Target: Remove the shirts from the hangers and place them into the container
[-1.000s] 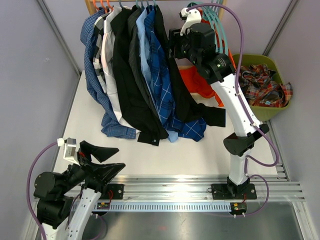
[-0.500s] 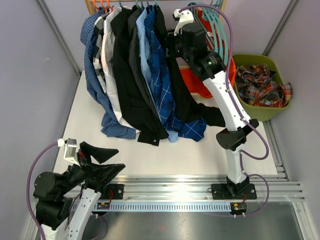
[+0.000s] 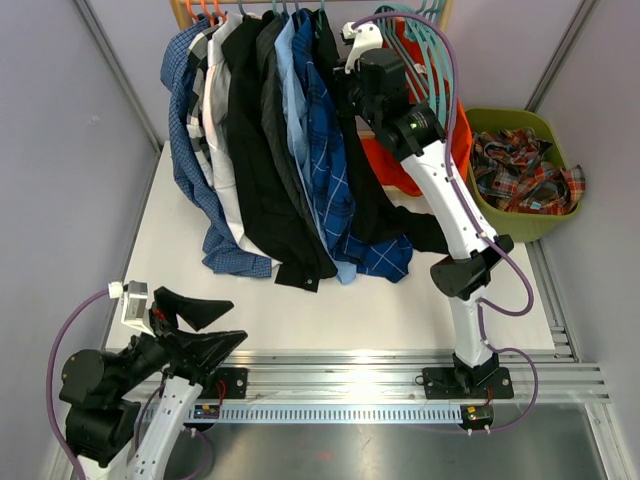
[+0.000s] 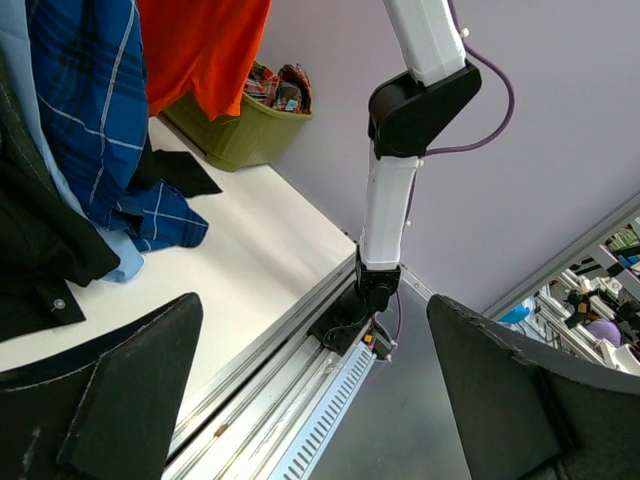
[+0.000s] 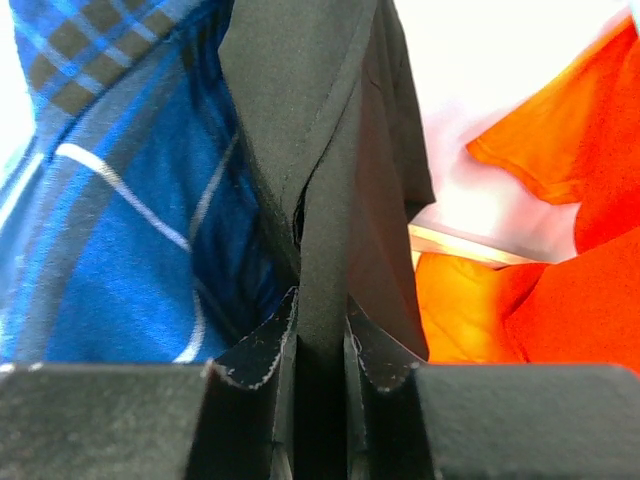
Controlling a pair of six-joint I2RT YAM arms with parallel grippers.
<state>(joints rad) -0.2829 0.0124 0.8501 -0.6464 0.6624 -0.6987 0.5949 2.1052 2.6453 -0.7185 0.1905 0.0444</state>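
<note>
Several shirts hang in a row on the rail at the back: blue gingham (image 3: 190,150), white (image 3: 215,100), black (image 3: 250,160), light blue (image 3: 290,90), dark blue windowpane check (image 3: 325,160) and, rightmost, another black shirt (image 3: 368,195). My right gripper (image 3: 346,76) is high up at that last black shirt. In the right wrist view its jaws (image 5: 322,310) pinch a fold of the black fabric (image 5: 325,150). Empty teal hangers (image 3: 428,45) hang right of it. The olive-green container (image 3: 500,120) stands at the right. My left gripper (image 3: 197,325) rests open and empty at the near left.
An orange garment (image 3: 395,165) hangs behind the right arm. Plaid cloth (image 3: 525,170) fills the container. Shirt tails lie on the white table (image 3: 300,300). A metal rail (image 3: 350,365) runs along the near edge, with purple walls on both sides.
My right gripper pushed left and down into the rightmost black shirt and closed on its fabric. The neighbouring shirts shifted slightly right. The left arm barely moved.
</note>
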